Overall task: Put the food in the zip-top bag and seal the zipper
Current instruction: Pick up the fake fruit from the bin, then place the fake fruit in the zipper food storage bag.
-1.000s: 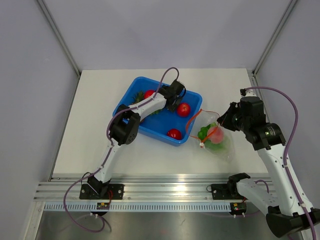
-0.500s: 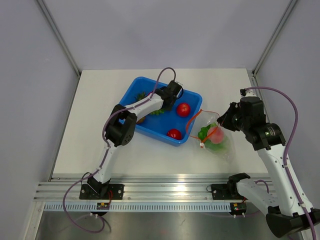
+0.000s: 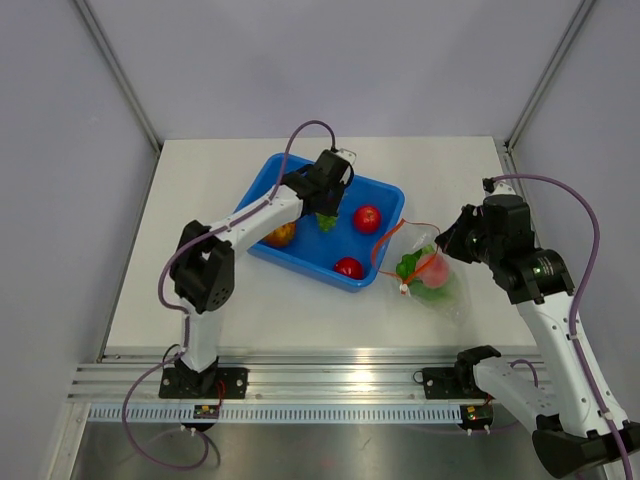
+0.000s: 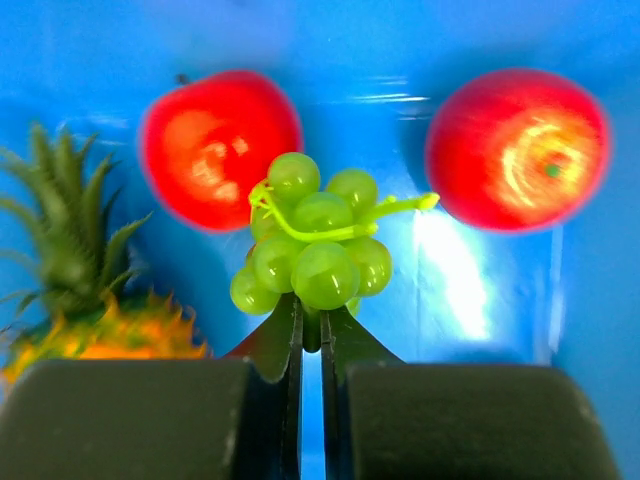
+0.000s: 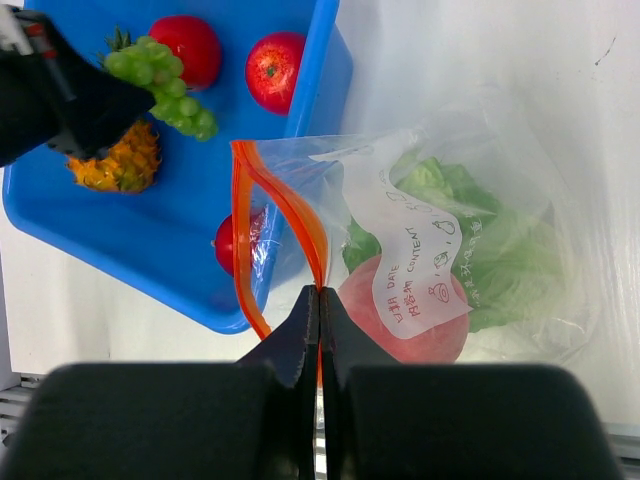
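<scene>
Near the frame's centre, the left fingers (image 4: 297, 330) clamp a bunch of green toy grapes (image 4: 315, 250) over a blue rectangular plastic tub (image 5: 170, 240). The tub holds an orange-yellow toy pineapple (image 4: 95, 325) and round red fruits (image 4: 220, 150). At right, on the white counter (image 3: 200, 220), the right fingers (image 5: 310, 322) pinch the orange-red zipper strip (image 5: 285, 215) of the clear crinkly zip-top bag (image 5: 520, 160). The bag contains a green leafy cabbage (image 5: 500, 255) and a pink peach (image 5: 440, 345).

White arms (image 3: 265, 212), black joints (image 3: 205, 280), purple cables (image 3: 530, 176); L claw (image 4: 310, 325) & R claw (image 5: 318, 300) black.

Left tool (image 3: 327, 211) with green fruit (image 3: 327, 222) over tub (image 3: 305, 255)
</scene>
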Tool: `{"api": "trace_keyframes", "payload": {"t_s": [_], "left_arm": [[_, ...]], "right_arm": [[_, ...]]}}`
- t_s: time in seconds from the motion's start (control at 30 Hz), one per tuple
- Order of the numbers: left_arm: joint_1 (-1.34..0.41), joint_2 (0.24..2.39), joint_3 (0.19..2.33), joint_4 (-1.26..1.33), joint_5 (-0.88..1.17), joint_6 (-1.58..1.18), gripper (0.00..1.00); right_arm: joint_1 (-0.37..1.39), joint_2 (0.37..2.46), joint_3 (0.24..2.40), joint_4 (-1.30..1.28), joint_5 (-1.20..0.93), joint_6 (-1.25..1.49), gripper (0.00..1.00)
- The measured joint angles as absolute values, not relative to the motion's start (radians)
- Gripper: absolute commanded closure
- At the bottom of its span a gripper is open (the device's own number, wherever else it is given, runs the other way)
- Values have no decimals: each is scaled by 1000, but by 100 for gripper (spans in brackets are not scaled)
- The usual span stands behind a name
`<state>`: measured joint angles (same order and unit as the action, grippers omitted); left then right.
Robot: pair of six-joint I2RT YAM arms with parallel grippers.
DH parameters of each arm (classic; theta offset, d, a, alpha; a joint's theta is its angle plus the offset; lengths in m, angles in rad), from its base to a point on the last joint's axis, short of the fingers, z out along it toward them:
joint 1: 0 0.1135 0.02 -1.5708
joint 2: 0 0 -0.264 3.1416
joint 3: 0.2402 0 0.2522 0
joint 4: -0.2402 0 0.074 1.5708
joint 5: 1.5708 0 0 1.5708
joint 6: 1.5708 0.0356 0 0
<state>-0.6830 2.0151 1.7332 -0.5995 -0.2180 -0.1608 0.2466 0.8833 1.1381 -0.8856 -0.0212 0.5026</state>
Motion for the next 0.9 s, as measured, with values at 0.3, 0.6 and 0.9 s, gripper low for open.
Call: {"api": "trace_keyframes", "payload": {"t_s": [0.3,0.6,0.9], "left_arm": [[-699,1731,1665,-602,-101,-233,100],[-794,1524,1594,-567,28,-356,100],[-910,1441,1429,-384,173,-559,100]], "right_arm": [[247,869,1113,-883,-25,503,100],[247,871,1111,-879,-29,503,100],[247,872,1111,-879,-47,505,100]]}}
